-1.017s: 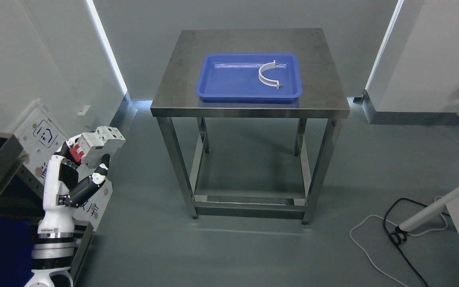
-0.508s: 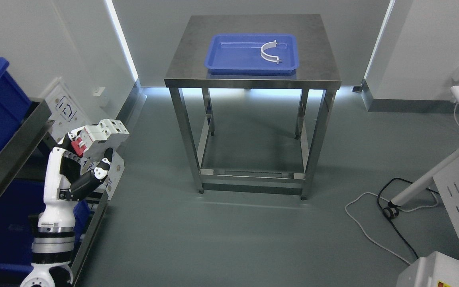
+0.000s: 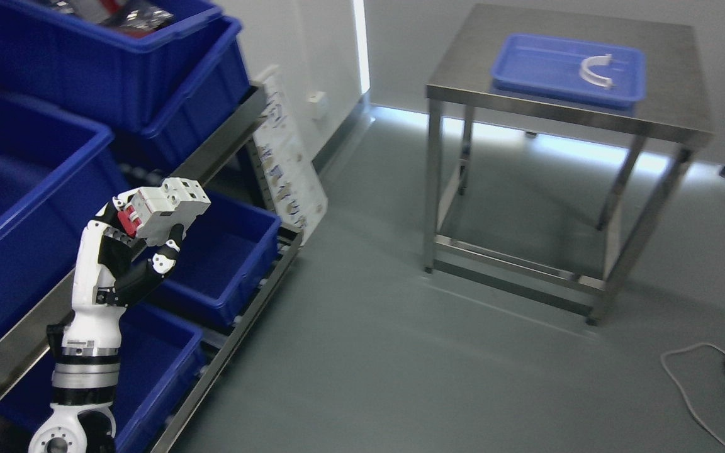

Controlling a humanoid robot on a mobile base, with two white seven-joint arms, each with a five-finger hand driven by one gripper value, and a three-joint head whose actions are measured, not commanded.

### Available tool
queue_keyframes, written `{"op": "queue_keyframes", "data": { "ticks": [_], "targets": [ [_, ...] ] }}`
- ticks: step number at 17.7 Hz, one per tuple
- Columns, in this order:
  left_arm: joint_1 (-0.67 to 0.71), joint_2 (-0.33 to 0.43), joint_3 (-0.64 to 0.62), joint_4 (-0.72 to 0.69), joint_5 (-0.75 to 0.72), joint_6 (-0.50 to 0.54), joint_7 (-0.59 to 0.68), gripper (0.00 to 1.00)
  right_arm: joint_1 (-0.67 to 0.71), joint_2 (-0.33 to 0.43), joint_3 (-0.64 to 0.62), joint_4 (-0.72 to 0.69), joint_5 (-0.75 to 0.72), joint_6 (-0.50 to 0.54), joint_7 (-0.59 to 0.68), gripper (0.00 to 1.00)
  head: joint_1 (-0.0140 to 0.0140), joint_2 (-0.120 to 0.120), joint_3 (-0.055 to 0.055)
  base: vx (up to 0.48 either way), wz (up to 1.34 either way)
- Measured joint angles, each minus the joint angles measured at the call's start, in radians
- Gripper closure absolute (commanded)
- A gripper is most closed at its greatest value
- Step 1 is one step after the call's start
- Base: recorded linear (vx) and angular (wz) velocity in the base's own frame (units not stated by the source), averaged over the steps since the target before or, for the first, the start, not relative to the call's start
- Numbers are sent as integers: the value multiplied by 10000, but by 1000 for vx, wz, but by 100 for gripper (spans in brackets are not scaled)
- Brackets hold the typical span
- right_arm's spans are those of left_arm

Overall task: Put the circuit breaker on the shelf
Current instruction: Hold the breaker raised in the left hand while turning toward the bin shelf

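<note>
Circuit breaker (image 3: pixel 164 207) gripped in left robot hand (image 3: pixel 139 242), blue bins (image 3: pixel 224 264) on shelf (image 3: pixel 211 157) just behind

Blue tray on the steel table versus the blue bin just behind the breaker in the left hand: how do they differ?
The blue tray is shallow and lies flat on the steel table; the blue bin is deep-walled and sits tilted on the shelf rack. The tray holds a white curved part; the bin's visible interior looks bare. The left hand holds the circuit breaker before the bin. Both are blue plastic.
</note>
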Motion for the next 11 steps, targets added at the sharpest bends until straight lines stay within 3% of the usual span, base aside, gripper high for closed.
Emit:
{"op": "queue_keyframes", "data": {
  "ticks": [3, 8, 11],
  "targets": [
    [-499, -2, -62, -2, 1, 520, -9, 91, 0, 0, 0, 0, 0, 0, 0, 0, 0, 0, 0, -167, 1098],
    [-2091, 52, -286, 53, -159, 2456, -63, 90, -2, 0, 0, 0, 0, 1, 0, 0, 0, 0, 0, -88, 1330],
    [-2691, 413, -694, 340, -787, 2800, -430, 90, -3, 0, 0, 0, 0, 0, -2, 0, 0, -4, 0, 7, 1144]
  ]
}}
